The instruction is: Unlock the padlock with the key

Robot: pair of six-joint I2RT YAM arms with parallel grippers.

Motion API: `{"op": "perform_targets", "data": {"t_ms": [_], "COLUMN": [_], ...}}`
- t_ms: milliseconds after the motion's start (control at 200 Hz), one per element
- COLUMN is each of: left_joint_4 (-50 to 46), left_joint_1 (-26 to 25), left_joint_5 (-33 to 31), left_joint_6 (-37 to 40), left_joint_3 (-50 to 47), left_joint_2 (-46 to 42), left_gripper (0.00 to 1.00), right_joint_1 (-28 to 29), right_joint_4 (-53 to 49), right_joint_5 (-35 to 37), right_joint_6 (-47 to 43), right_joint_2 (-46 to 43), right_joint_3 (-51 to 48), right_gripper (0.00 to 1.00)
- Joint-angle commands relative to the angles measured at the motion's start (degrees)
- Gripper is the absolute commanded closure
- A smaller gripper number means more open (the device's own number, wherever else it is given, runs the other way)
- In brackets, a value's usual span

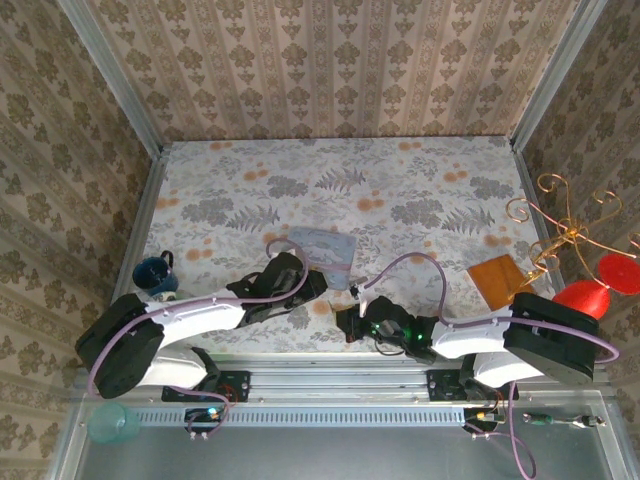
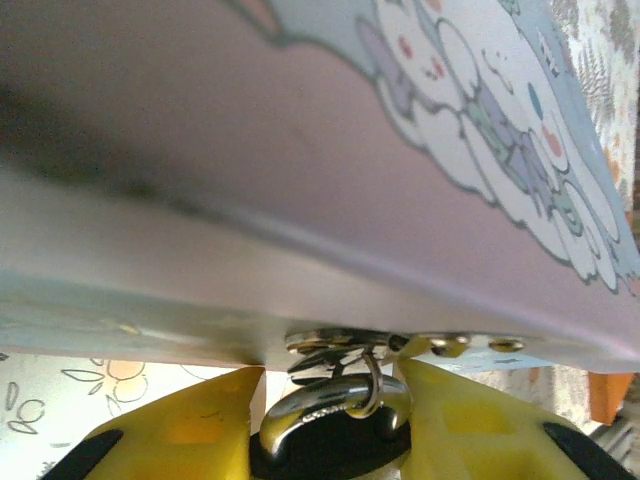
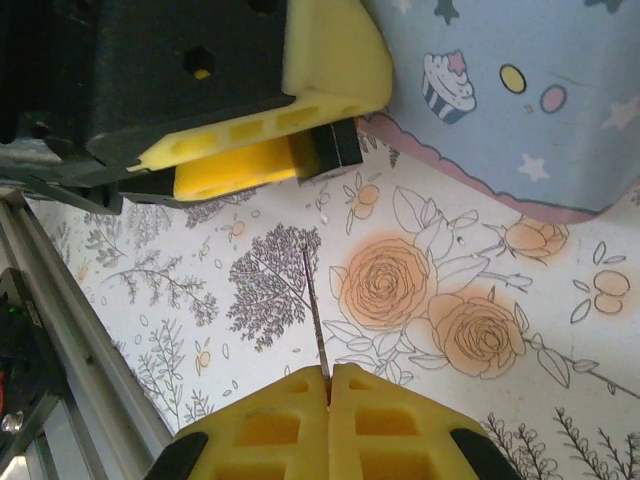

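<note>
Left gripper clamped on padlock, hung at tin's near edge. Right gripper pinched shut on key, tip short of lock. Keyhole seemingly hidden; square blade, advance slowly.

No legible text, label, brand, number or sign. Pale blue tin: printed pictures, not letters: cupcake, stars, coloured dots in right wrist view; cartoon figures on its face in left wrist view. Worktop cloth: floral pattern.
</note>
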Motion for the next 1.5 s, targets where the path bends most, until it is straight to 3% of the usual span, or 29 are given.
{"op": "perform_targets", "data": {"t_ms": [0,205,365,1495], "left_joint_4": [5.63,7.67,8.11,7.40], "left_joint_1": [0.41,0.41,0.26,-1.60], "left_joint_5": [1.95,3.67,4.53,5.39], "left_joint_6": [-3.50,-4.78,-4.65,-3.75], "left_joint_3": [-0.78,-1.00,-1.17,-2.35], "left_joint_2": [-1.86,-1.86,-2.69,-3.36], "left_gripper": [0.89,0.90,0.90,0.90], "right_joint_1": [0.47,0.47,0.44,-2.31], "right_joint_4": [5.51,5.67,0.20,2.31], "right_joint_5": [3.25,3.12,4.43,0.97], "right_joint_6": [-3.14,-5.10,-5.73,-2.27], "right_joint_2": [0.50,1.80,1.17,1.89], "right_joint_3": [-0.52,0.28,2.39,2.57], "right_gripper": [1.00,1.00,1.00,1.00]}}
